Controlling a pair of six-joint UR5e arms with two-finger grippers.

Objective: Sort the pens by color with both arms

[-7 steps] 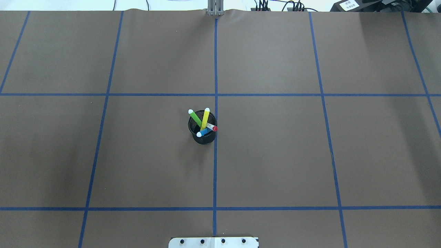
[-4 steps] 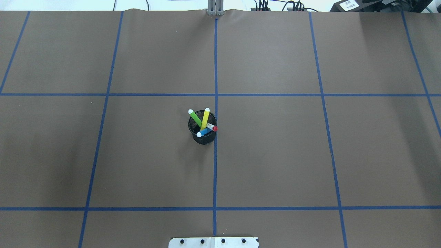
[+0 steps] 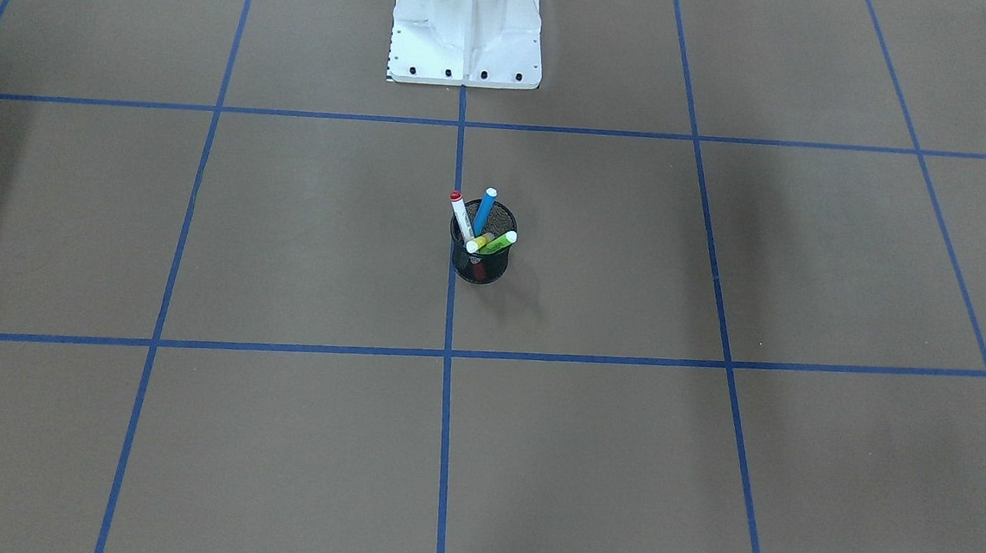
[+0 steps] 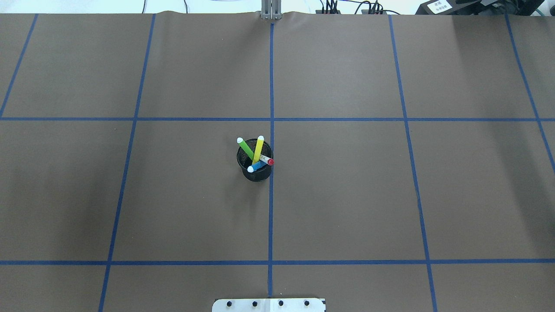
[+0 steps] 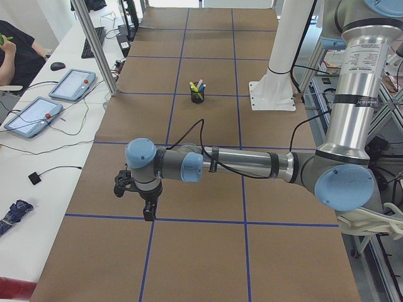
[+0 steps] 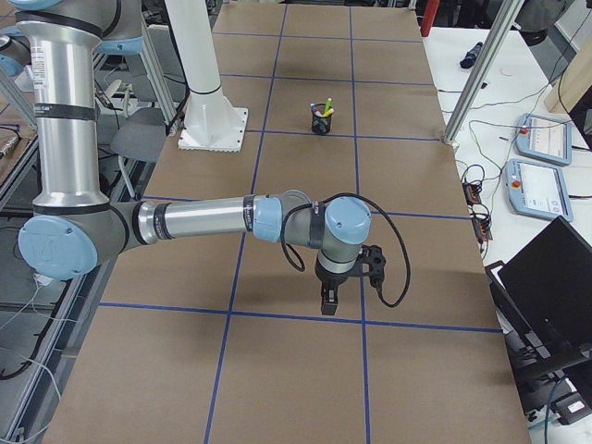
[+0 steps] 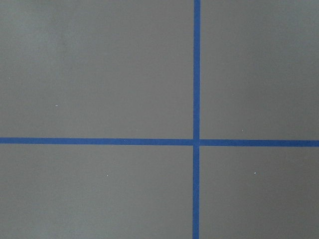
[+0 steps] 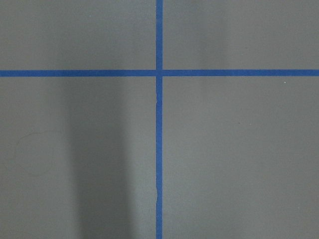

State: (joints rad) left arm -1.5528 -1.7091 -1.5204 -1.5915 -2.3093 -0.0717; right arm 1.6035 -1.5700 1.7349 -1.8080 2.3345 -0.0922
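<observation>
Only the side views show the arms. The left gripper (image 5: 148, 212) and right gripper (image 6: 327, 303) hang above the matte brown paper table (image 4: 347, 195); I cannot tell how their jaws stand. Overhead, the slim light green pen (image 4: 246, 148), yellow pen (image 4: 258, 149), blue pen (image 4: 258, 166) and red-capped white pen (image 4: 267, 160) lean in a round black mesh cup (image 4: 256, 173) at mid-table.

No legible text; white label (image 4: 440, 6) on black case (image 4: 468, 8) seems printed, too small.

- Four were counted: blue pen (image 4: 259, 165), green pen (image 4: 246, 148), yellow pen (image 4: 258, 150), red-capped pen (image 4: 267, 161).
- One mesh cup (image 4: 258, 174) was noted.
- Two were logged: left arm (image 5: 242, 163), right arm (image 6: 199, 220).
- One white pedestal (image 3: 467, 27) was noted.
</observation>
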